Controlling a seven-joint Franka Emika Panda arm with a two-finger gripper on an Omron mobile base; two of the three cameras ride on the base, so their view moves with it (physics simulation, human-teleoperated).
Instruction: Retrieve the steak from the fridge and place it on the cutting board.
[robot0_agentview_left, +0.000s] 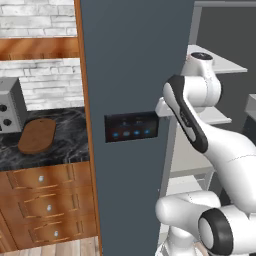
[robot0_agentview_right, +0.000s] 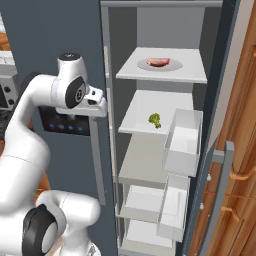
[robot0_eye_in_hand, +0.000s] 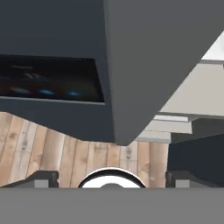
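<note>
Steak (robot0_agentview_right: 158, 62) lies on a grey plate (robot0_agentview_right: 172, 66) on the top shelf of the open fridge (robot0_agentview_right: 150, 150), with a broccoli floret (robot0_agentview_right: 155, 119) one shelf below. Your gripper (robot0_eye_in_hand: 112, 178) hangs by the door's control panel (robot0_eye_in_hand: 48, 83), jaws spread wide and empty. You'll see the cutting board (robot0_agentview_left: 37, 135) on the counter (robot0_agentview_left: 65, 145) beside the microwave (robot0_agentview_left: 10, 106).

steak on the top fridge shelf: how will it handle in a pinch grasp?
The steak looks thin and flat, so it will likely droop once lifted. It lies low on a plate, leaving little edge to pinch. Raw meat is probably slick; it may slide rather than roll.
</note>
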